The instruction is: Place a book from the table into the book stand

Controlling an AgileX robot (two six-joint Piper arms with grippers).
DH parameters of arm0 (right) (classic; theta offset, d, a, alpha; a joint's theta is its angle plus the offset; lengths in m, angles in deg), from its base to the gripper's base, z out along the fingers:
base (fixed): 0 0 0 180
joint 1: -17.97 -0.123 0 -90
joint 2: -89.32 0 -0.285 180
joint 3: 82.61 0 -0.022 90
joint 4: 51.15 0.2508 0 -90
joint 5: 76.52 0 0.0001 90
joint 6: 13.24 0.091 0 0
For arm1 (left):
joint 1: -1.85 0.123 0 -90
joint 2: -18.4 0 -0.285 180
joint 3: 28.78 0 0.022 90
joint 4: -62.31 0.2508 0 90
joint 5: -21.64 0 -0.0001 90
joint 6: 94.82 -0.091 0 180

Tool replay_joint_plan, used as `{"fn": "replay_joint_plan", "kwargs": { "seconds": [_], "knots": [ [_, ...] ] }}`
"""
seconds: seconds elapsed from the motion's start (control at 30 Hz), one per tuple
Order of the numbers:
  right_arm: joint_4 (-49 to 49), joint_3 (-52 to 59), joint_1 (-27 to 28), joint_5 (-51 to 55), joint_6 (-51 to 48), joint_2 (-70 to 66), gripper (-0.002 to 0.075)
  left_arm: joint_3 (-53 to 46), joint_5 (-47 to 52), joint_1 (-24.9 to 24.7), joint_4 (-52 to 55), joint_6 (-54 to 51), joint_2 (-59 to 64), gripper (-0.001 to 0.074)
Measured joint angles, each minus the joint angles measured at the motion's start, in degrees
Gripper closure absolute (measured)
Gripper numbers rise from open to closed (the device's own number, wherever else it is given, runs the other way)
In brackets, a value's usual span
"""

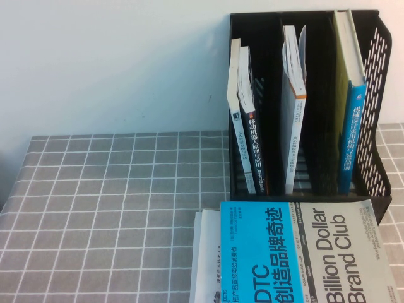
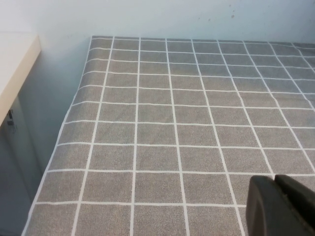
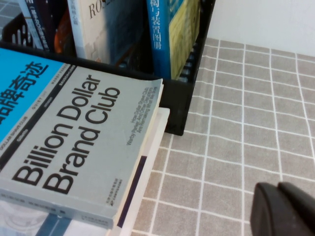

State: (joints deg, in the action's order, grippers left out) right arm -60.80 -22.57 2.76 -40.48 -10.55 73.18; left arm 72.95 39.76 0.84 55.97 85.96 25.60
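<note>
A book with a dark spine and white Chinese characters (image 1: 253, 142) stands upright in the left compartment of the tall black book stand (image 1: 380, 126), beside a white-spined book. Its dark edge also shows in the right wrist view (image 3: 45, 22). The stand sits at the back right of the grey grid-cloth table (image 1: 113, 202). My left gripper (image 2: 276, 183) is shut and empty over bare cloth. My right gripper (image 3: 279, 190) is shut and empty over cloth, to the right of the stand's front corner. Neither gripper shows in the high view.
A cyan-and-grey "Billion Dollar Brand Club" book (image 1: 309, 252) lies on a stack of white books (image 1: 205, 259) just in front of the stand. A white-spined book (image 1: 292, 126) fills the middle compartment, a blue-spined one (image 1: 350, 136) the right. The table's left edge (image 2: 64, 128) drops off.
</note>
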Motion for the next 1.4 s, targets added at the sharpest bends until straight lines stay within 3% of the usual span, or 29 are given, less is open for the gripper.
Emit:
{"fn": "replay_joint_plan", "kwargs": {
  "seconds": [0.23,0.4,0.63,1.4],
  "knots": [
    [-1.0,4.6,1.7,-6.5,0.1,5.4,0.0729,0.0,0.0,0.0,0.0,0.0,0.0,0.0738],
    [-0.8,12.1,11.9,-18.7,-1.6,9.1,0.0729,0.0,0.0,0.0,0.0,0.0,0.0,0.0738],
    [4.1,18.4,21.3,-18.4,-2.1,9.1,0.0729,0.1,0.0,0.0,0.0,0.0,-0.1,0.0738],
    [4.7,18.5,22.2,-15.9,-2.2,9.2,0.0729,0.1,0.0,0.0,0.0,0.0,-0.1,0.0738]
  ]
}}
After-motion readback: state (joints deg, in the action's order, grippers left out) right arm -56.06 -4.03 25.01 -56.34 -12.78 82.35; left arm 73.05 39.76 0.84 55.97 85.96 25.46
